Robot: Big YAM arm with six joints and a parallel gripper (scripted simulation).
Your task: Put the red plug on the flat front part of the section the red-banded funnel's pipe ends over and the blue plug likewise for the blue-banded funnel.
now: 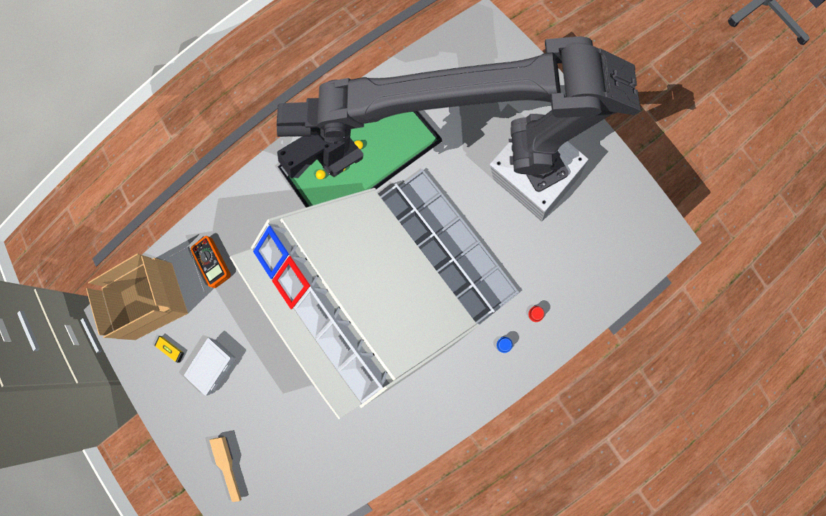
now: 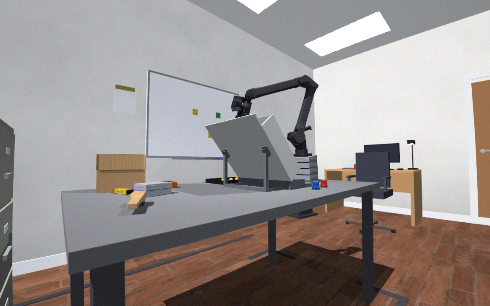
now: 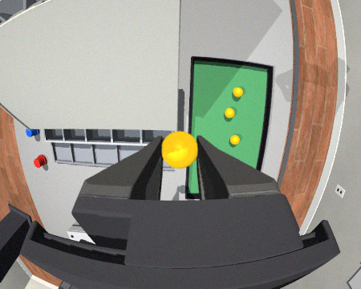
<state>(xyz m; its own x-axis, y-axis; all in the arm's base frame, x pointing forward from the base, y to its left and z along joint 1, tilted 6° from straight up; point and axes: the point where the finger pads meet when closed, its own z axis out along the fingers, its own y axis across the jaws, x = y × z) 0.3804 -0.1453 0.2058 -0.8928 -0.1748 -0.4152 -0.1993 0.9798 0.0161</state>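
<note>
My gripper is shut on a yellow marble and holds it high above the near end of the green tray. Three more marbles lie in the tray. In the overhead view the gripper hangs over the tray, behind the sloped cover. The blue-banded funnel and the red-banded funnel sit side by side at the cover's top edge. The row of sections runs along its low edge. The red plug and the blue plug stand on the table beyond it.
A cardboard box, a multimeter, a yellow level, a white case and a wooden brush lie on the table left of the funnels. The arm's base stands by the sections. A filing cabinet is off the table's corner.
</note>
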